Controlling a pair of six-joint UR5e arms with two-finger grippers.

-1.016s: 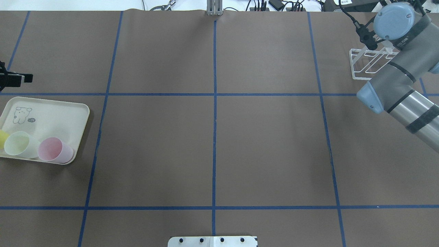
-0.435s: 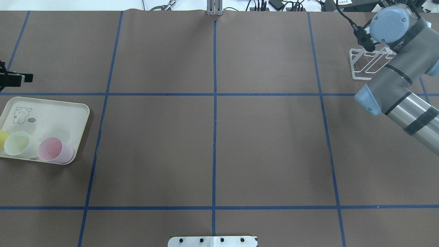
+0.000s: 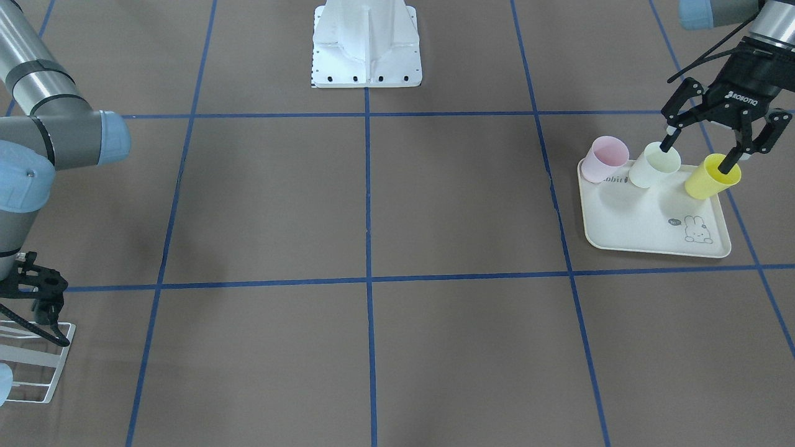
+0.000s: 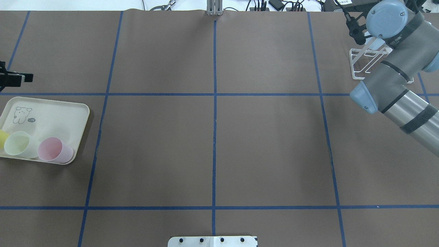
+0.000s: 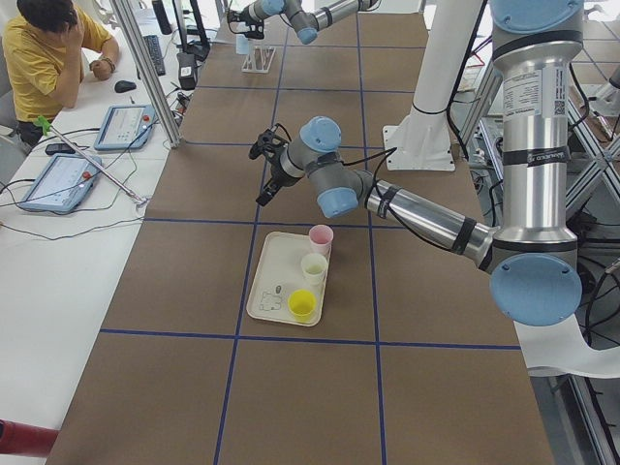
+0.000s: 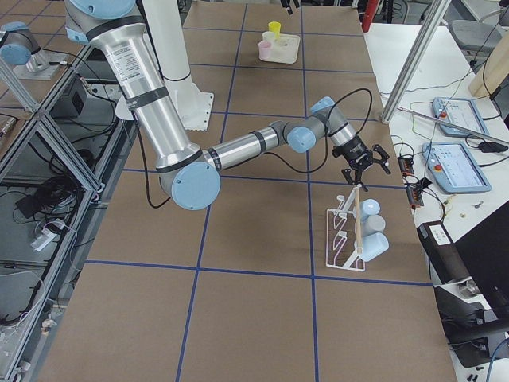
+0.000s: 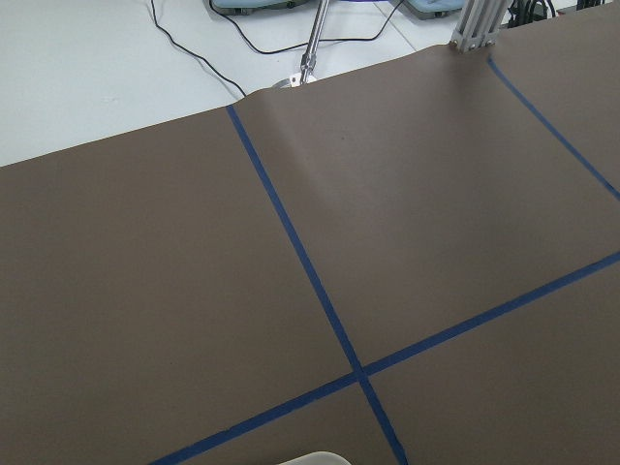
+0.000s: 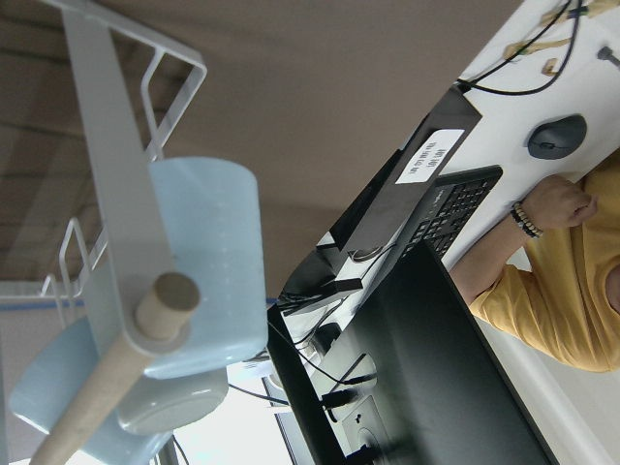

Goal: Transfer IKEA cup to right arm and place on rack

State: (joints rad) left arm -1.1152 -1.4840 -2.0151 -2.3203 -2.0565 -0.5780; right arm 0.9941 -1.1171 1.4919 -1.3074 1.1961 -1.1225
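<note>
Brown paper covers the tabletop, cut into big squares by blue tape lines. At its left end lies a cream tray. A yellow cup, a pale green cup and a pink cup stand in a row along the tray edge nearest the robot. The left pincer hangs in the air near the tray, fingers wide apart, gripping nothing.

The white robot base stands at mid-table. At the right end is the rack, with three pale blue cups lying sideways on it. The right arm reaches over it. The right pincer is just above the rack, fingers apart and empty.

Beyond the tabletop runs a white desk with tablets and a keyboard. A person in a yellow shirt sits at it.

The left pincer's body reads "ROBOTIQ". The tray bears a rabbit drawing with a "hi" bubble, and the letters "bbit" show beside the pink cup.
</note>
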